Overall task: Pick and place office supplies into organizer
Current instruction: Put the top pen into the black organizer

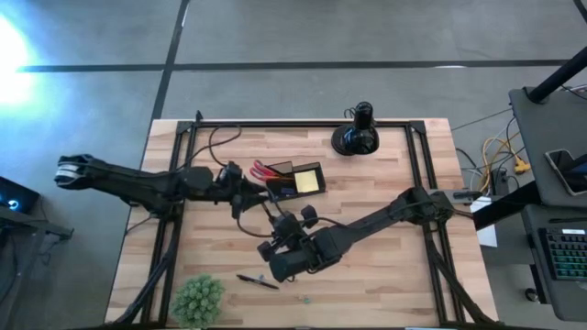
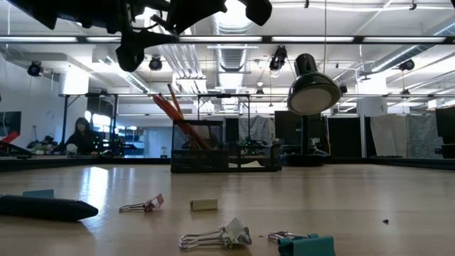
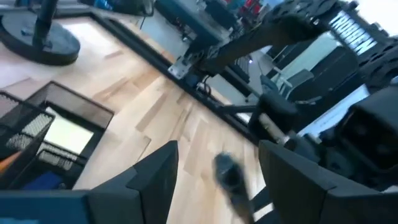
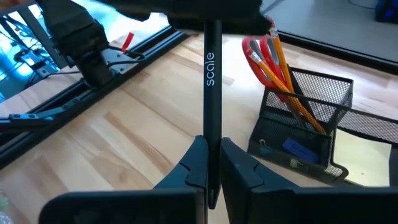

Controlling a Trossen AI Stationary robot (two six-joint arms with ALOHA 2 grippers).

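Note:
The organizer (image 1: 295, 179) is a dark mesh box at the table's far middle. It holds red-handled scissors (image 4: 261, 59), an orange pencil (image 4: 292, 87), a yellow sticky pad (image 1: 308, 181) and a blue piece (image 4: 300, 149). My right gripper (image 4: 210, 168) is shut on a black pen (image 4: 210, 93) marked "scale", above the table's middle (image 1: 278, 225). My left gripper (image 3: 217, 168) is open in front of the organizer (image 1: 257, 194). Its fingers stand on either side of the pen's far end (image 3: 229, 176), apart from it. A second black pen (image 1: 257, 281) lies flat near the front edge. My right gripper pinches the pen's shaft (image 4: 210, 134) between its two fingers. The pen runs along the fingers and sticks out ahead of them toward my left gripper. It is lifted clear of the table.
A black desk lamp (image 1: 356, 136) stands at the far edge, right of the organizer. A green fuzzy plant ball (image 1: 197, 298) sits at the near left corner. Several binder clips (image 2: 217, 235) and small pieces (image 2: 203, 205) lie on the table's near part. A person (image 2: 79, 135) sits far behind the table.

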